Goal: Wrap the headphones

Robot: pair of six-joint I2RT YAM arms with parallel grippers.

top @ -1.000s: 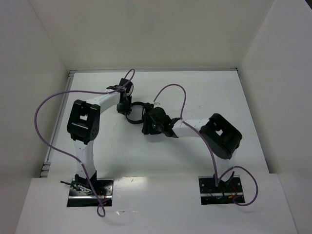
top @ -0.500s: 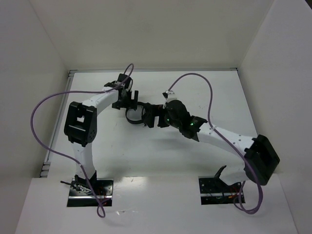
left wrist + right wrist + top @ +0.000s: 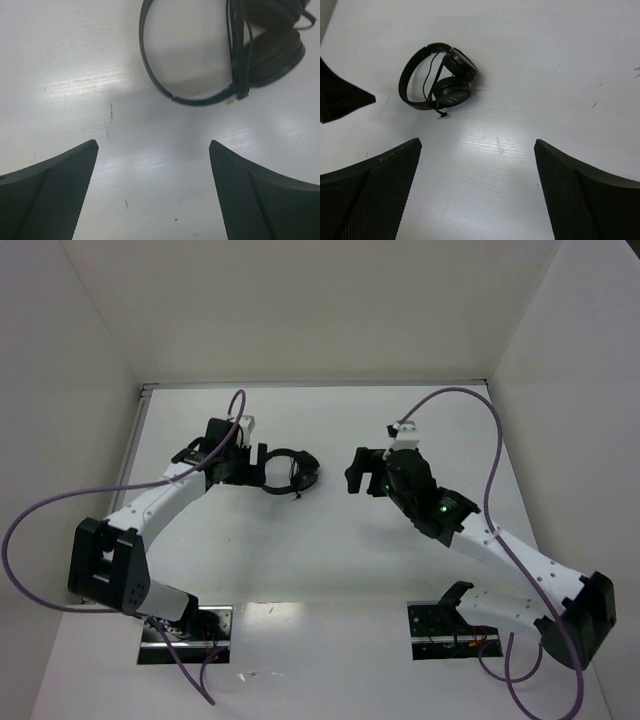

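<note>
While the headphones (image 3: 290, 472) lie flat on the desk (image 3: 330, 560) nearer its far edge, cord looped across the band beside the 2 earcups, the left hand (image 3: 257, 465) sits just beside them, wide and empty; the right hand (image 3: 353, 471), near on their other side, is likewise wide and empty.

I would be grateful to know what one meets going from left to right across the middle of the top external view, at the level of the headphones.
left pincer, open → headphones, lying on the table → right pincer, open
</note>
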